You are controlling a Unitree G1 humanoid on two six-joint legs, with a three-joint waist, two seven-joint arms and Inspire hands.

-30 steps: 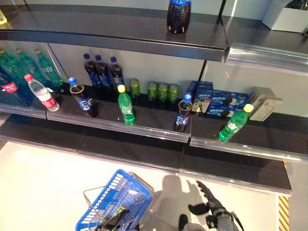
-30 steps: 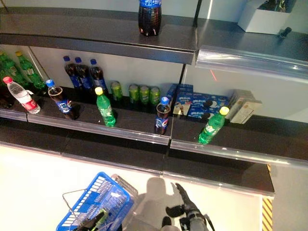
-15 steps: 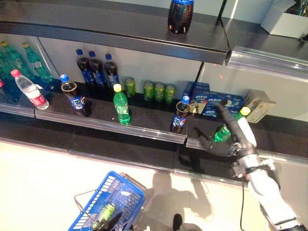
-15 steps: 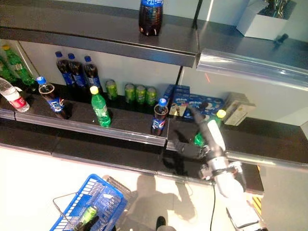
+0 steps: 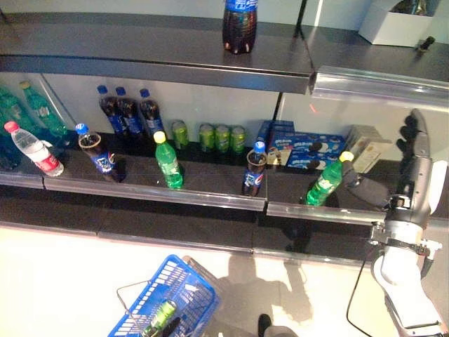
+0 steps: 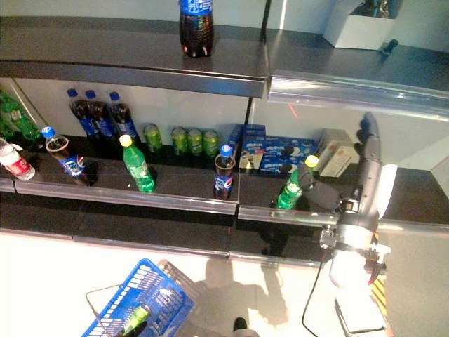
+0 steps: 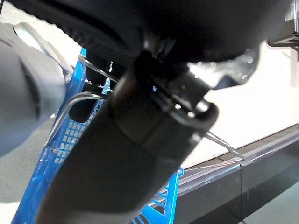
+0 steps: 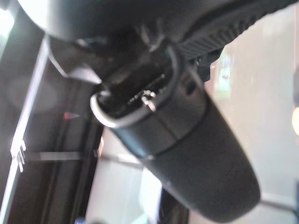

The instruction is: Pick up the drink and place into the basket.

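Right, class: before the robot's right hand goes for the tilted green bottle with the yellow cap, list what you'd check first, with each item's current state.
1. Right hand open, fingers straight: ok.
2. Right hand empty: ok.
3. Bottle unobstructed; dark cola bottle with blue cap stands clear beside it: ok.
4. Blue wire basket within view on the floor side: ok.
5. Room in the basket, which already holds a green can: ok.
6. Left hand gripping the basket's handle: ok.
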